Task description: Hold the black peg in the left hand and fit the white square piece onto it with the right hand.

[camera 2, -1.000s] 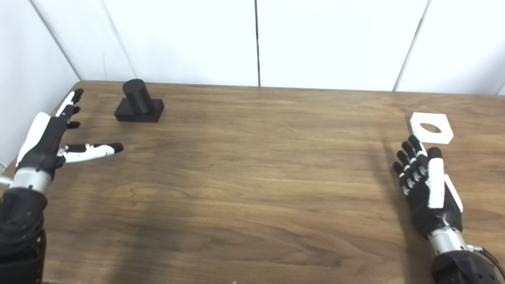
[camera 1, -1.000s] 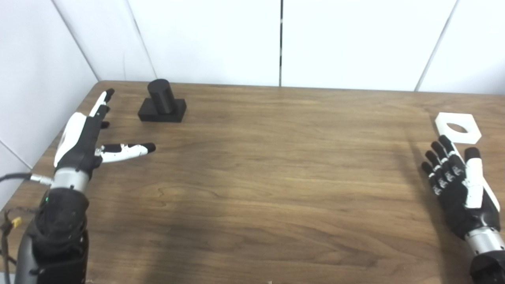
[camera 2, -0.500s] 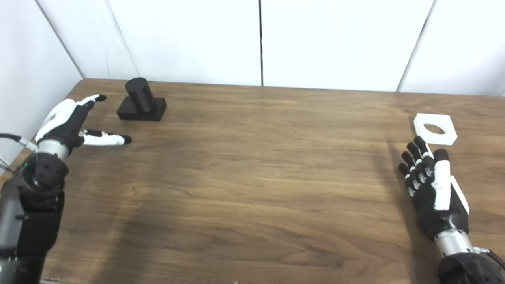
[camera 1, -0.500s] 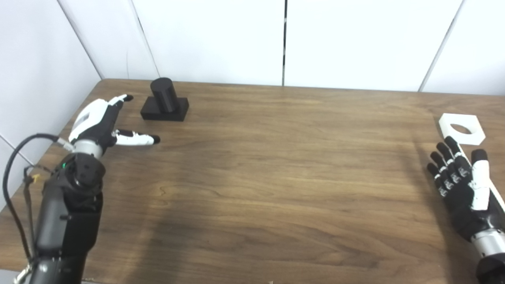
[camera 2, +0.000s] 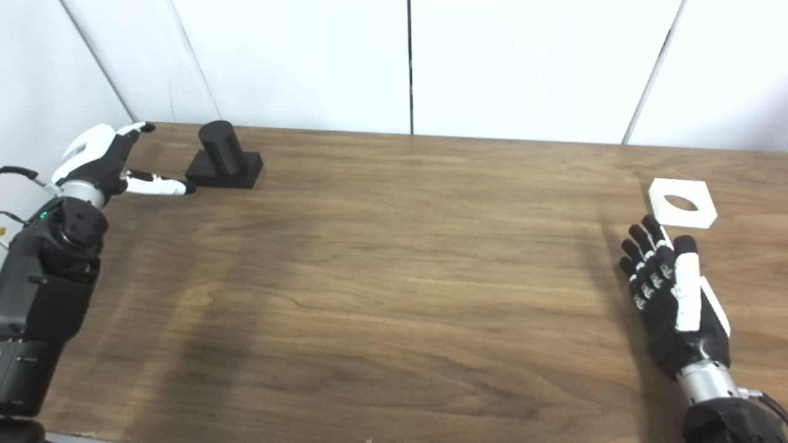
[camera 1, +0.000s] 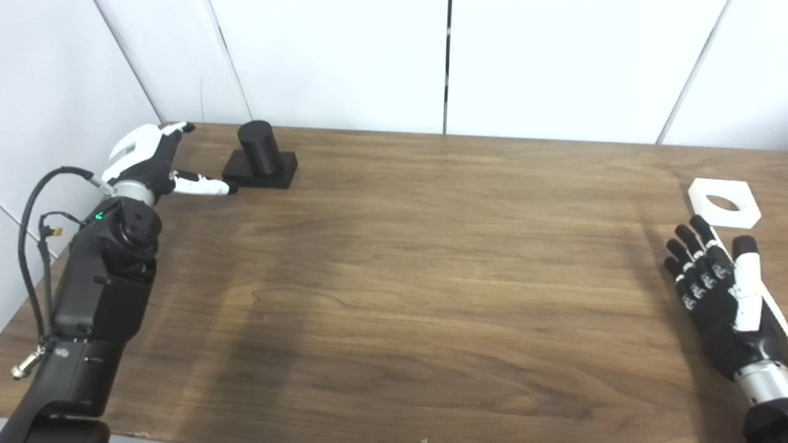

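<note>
The black peg, a short cylinder on a square black base, stands at the back left of the wooden table. My left hand is open just left of it, thumb stretched toward the base and nearly touching it, holding nothing. The white square piece, flat with a round hole, lies at the far right of the table. My right hand is open, fingers spread, a short way in front of the white piece and apart from it.
White wall panels rise close behind the table's back edge and along its left side. My left forearm runs along the table's left edge, with a black cable looping beside it.
My left hand has moved forward along the left edge to just beside the black peg, thumb now near its base. The right hand has barely moved. The camera view has shifted slightly.
</note>
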